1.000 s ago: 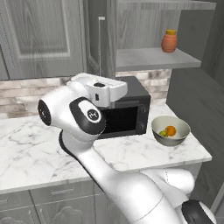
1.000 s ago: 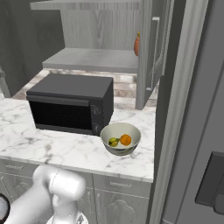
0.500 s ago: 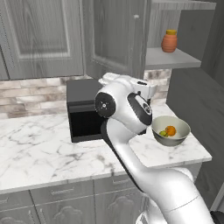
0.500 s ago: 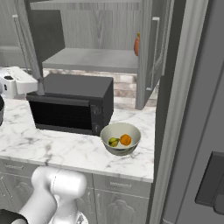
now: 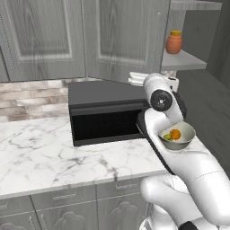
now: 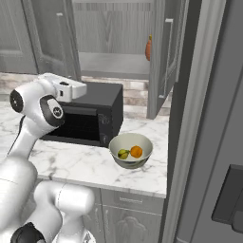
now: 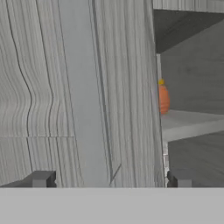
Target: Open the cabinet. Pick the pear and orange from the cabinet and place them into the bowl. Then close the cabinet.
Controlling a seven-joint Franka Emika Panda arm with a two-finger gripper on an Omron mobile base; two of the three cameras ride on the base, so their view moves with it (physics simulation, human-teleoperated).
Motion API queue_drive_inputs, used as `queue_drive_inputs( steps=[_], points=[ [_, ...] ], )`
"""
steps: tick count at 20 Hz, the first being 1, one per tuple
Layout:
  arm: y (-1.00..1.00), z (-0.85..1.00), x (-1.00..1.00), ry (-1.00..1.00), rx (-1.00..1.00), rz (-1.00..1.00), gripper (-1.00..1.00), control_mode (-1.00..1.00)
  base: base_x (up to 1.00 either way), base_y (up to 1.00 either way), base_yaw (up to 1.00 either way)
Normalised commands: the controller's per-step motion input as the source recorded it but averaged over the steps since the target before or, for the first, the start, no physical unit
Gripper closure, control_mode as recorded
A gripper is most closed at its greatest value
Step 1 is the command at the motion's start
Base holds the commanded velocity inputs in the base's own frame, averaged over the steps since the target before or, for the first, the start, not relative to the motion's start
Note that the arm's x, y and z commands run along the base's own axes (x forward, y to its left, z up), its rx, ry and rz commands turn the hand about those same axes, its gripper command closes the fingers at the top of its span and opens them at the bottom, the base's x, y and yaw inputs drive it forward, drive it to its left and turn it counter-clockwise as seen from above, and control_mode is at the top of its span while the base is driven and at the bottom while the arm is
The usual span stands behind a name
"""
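The cabinet's left door (image 5: pixel 126 40) stands partly swung in, and its right door (image 6: pixel 163 52) hangs wide open beside the grey inner shelf (image 6: pixel 114 64). My gripper (image 7: pixel 110 179) is open, right up against the left door's panel (image 7: pixel 87 87), with nothing between its fingertips (image 7: pixel 41 178). In the right base view the hand (image 6: pixel 69 88) hovers over the microwave's top. The bowl (image 6: pixel 142 142) sits on the marble counter right of the microwave, with the orange (image 6: pixel 136 151) and the pear (image 6: pixel 123 153) inside it. The left base view also shows the bowl (image 5: pixel 187 134) and the orange (image 5: pixel 175 134).
A black microwave (image 5: pixel 108 117) stands on the counter (image 5: pixel 40 152) under the cabinet. A terracotta jar with an orange lid (image 5: pixel 174 42) rests on the shelf. A tall dark panel (image 6: pixel 204 118) rises at the right. My own arm (image 5: pixel 164 117) crosses in front of the microwave.
My arm has swung from the left of the microwave to the right. The left cabinet door has swung inward with the hand against it. The bowl and fruit stayed put.
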Motion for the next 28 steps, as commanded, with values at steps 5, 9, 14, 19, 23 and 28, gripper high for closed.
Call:
queue_drive_inputs(
  steps=[5, 9, 14, 19, 23, 28],
  points=[
    [-0.25, -0.16, 1.0, 0.1, 0.0, 0.02, -1.0, -1.0, 0.0, 0.0, 0.0],
    [-0.01, -0.01, 1.0, 0.2, 0.0, 0.0, -1.0, -1.0, 0.0, 0.0, 0.0],
    [0.0, -0.05, 0.81, 0.06, 0.0, 0.0, -1.0, -1.0, 0.0, 0.0, 0.0],
    [0.04, -0.07, 0.2, 0.0, 0.0, 0.0, -1.0, -1.0, 0.0, 0.0, 0.0],
    [0.55, -0.34, -1.0, 0.0, 0.0, 0.0, -1.0, -1.0, 0.0, 0.0, 0.0],
    [0.23, 0.15, -1.0, 0.11, 0.03, -0.01, -1.0, -1.0, 0.0, 0.0, 0.0]
  ],
)
